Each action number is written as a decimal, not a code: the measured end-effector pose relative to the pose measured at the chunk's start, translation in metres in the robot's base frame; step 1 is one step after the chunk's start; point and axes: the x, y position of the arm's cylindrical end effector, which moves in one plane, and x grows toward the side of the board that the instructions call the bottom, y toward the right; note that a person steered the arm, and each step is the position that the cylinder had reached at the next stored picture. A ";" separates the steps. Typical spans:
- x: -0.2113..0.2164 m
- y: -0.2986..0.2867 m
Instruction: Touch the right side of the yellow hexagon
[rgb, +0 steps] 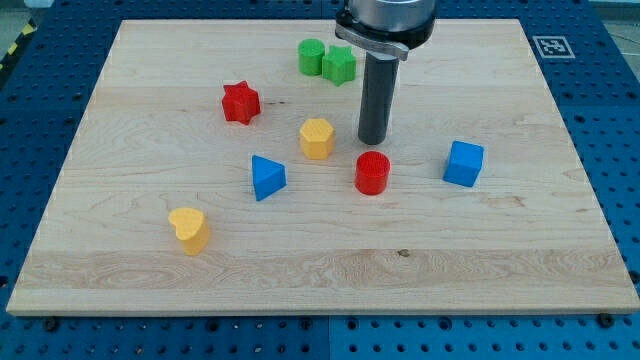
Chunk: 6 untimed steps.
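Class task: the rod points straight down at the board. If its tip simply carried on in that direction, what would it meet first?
My tip would meet the bare wooden board itself; it appears to rest there already. No block lies under it: the yellow hexagon sits toward the view's left, apart from it, and the red cylinder just below.

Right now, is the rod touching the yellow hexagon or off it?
Off it. My tip sits on the board to the view's right of the yellow hexagon, with bare wood showing between them.
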 end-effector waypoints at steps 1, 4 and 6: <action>0.000 -0.014; 0.014 -0.018; 0.014 -0.037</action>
